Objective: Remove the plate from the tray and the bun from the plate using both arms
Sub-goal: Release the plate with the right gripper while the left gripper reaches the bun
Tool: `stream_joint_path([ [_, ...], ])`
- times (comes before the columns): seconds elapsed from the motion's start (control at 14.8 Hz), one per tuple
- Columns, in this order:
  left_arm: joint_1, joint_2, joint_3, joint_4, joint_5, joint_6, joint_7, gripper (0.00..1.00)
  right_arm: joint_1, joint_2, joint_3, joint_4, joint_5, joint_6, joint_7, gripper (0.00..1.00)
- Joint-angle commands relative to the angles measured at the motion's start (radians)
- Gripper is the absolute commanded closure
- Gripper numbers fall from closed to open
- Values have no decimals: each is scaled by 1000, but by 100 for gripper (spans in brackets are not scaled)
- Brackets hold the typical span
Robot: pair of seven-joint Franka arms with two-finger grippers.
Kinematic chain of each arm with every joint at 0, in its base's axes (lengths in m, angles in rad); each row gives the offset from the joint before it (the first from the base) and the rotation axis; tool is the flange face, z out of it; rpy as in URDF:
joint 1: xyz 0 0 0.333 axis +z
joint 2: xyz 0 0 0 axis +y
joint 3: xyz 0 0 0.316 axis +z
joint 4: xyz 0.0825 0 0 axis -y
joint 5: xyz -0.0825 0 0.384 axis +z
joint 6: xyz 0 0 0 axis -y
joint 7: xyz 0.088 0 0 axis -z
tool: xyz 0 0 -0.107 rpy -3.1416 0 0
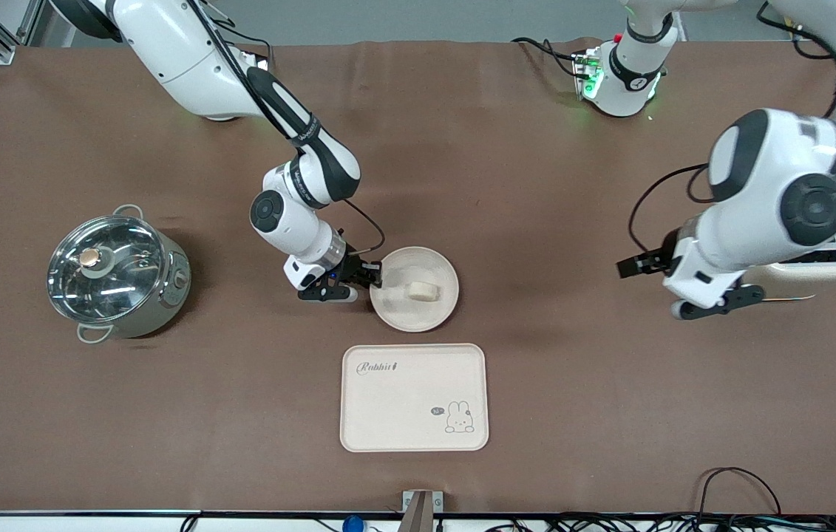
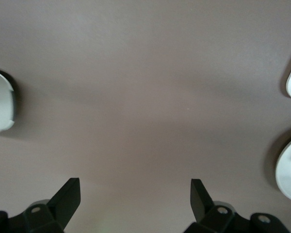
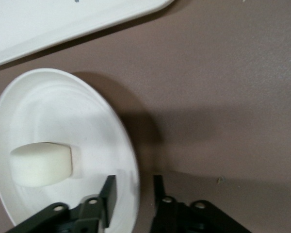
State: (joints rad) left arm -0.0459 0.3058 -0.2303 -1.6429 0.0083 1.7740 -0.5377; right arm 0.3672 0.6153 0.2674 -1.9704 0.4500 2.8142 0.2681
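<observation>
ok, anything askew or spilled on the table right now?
Nothing stands out. The small pale bun sits in the round cream plate, whose rim the right claw straddles. The left claw hangs open over bare table.

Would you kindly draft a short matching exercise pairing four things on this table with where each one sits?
Things:
1. bun
2. tray
3. pot
4. right gripper

Places:
A. toward the right arm's end of the table
B. at the rim of the plate, fingers either side of it
C. on the plate
D. nearer the front camera than the plate

Pairs: 1-C, 2-D, 3-A, 4-B
</observation>
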Motion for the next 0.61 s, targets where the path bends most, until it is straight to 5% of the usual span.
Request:
stream_joint_path([
  [0.0, -44, 41, 2, -8, -7, 57, -125, 0, -7, -12, 9, -16, 18, 8, 2, 0],
  [0.27, -127, 116, 2, -8, -7, 148, -318, 0, -46, -70, 9, -10, 18, -21, -1, 0],
  [0.54, -241, 190, 2, 6, -4, 266, -595, 0, -132, -166, 0, 129, 13, -402, 2, 0],
])
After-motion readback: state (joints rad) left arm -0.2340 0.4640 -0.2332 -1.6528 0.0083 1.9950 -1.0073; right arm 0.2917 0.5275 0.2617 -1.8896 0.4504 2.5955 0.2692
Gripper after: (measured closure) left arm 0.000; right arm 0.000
